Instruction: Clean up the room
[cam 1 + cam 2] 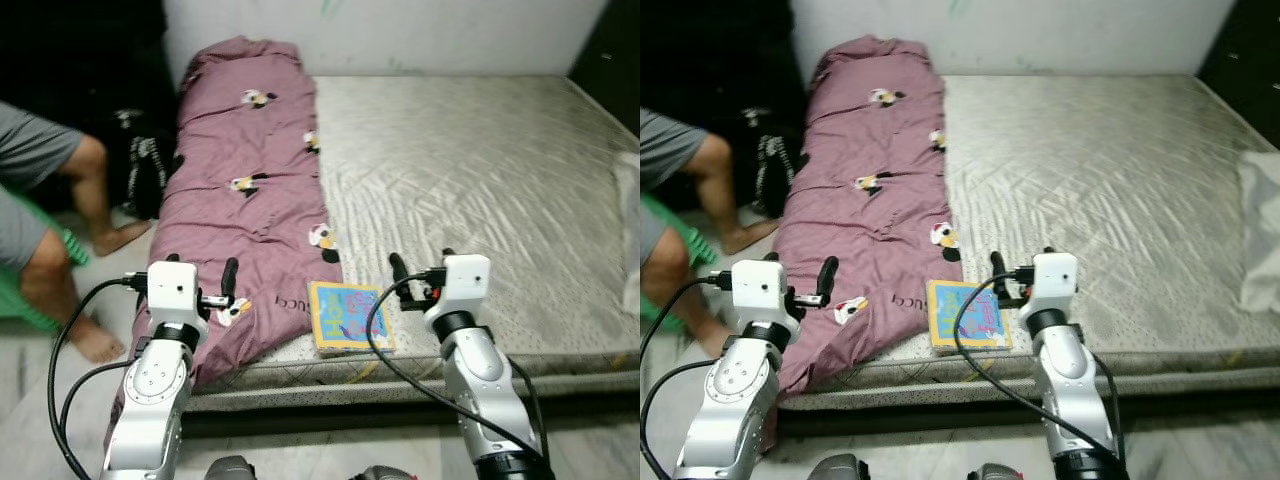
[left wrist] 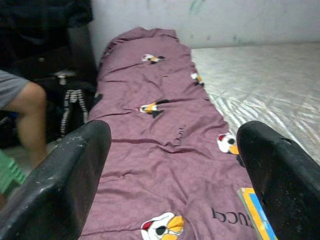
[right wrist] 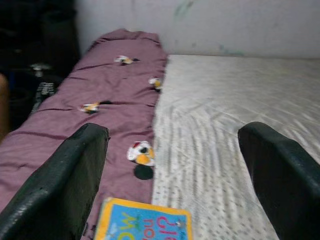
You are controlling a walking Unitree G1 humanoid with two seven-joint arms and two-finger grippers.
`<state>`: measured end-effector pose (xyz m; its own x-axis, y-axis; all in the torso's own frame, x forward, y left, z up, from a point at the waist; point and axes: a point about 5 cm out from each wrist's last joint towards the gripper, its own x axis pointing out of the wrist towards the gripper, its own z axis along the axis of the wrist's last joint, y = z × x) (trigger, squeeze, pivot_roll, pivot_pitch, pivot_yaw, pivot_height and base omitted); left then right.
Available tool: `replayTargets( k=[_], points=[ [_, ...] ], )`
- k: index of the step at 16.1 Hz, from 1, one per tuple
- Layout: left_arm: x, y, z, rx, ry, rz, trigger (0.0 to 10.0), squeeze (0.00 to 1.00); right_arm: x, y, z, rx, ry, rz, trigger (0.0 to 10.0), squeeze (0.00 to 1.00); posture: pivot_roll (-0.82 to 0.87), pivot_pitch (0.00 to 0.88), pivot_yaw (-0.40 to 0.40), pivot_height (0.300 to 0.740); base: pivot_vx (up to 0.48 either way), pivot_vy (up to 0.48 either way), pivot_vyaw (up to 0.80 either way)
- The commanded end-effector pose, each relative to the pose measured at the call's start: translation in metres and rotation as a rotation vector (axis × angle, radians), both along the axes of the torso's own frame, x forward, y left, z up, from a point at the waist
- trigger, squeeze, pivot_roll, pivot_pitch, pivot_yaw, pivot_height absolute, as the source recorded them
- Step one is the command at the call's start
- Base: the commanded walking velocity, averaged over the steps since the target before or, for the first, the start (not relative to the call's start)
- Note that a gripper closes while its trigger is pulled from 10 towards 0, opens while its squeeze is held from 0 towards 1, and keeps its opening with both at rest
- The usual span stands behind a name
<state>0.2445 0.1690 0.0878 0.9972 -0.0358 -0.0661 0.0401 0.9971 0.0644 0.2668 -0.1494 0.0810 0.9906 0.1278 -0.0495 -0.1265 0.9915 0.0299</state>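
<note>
A colourful children's book [image 1: 348, 315] lies flat near the front edge of the bare grey mattress [image 1: 480, 170], beside a purple quilt [image 1: 245, 180] printed with cartoon figures that runs down the mattress's left side. My left gripper [image 1: 200, 270] hovers open over the quilt's near end, left of the book. My right gripper [image 1: 420, 265] is held open just right of and above the book. In the right wrist view the book [image 3: 145, 225] sits low between the spread fingers [image 3: 55, 185]. The left wrist view looks along the quilt [image 2: 160, 130] between wide-apart fingers [image 2: 285, 175].
A person sits at the left on a green chair [image 1: 15, 300], bare legs [image 1: 90, 190] on the floor beside the bed. A dark bag with striped cloth [image 1: 145, 170] lies near them. A white cloth [image 1: 630, 230] rests at the mattress's right edge. A wall stands behind.
</note>
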Motion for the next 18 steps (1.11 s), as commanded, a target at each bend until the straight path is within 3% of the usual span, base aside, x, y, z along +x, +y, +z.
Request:
replayTargets(
  k=[1,15,18],
  points=[
    [0.0009,-0.0025,0.0030,0.003,-0.008,-0.011,10.0,0.00,0.0010,-0.0047,0.0055,-0.013,-0.019,-0.007,10.0,0.00,0.00,0.000,-0.005,0.740,0.000,-0.319,0.00],
    [0.0020,-0.0048,0.0020,-0.007,-0.006,-0.018,10.0,0.00,0.0017,-0.0052,0.0067,-0.006,-0.027,0.007,10.0,0.00,0.00,0.000,-0.009,0.740,0.000,-0.340,0.00],
    [0.0018,-0.0042,0.0021,-0.031,-0.011,-0.011,10.0,0.00,0.0020,-0.0049,0.0070,-0.010,-0.029,0.011,10.0,0.00,-0.01,0.000,-0.009,0.740,0.000,0.000,0.00]
  ],
)
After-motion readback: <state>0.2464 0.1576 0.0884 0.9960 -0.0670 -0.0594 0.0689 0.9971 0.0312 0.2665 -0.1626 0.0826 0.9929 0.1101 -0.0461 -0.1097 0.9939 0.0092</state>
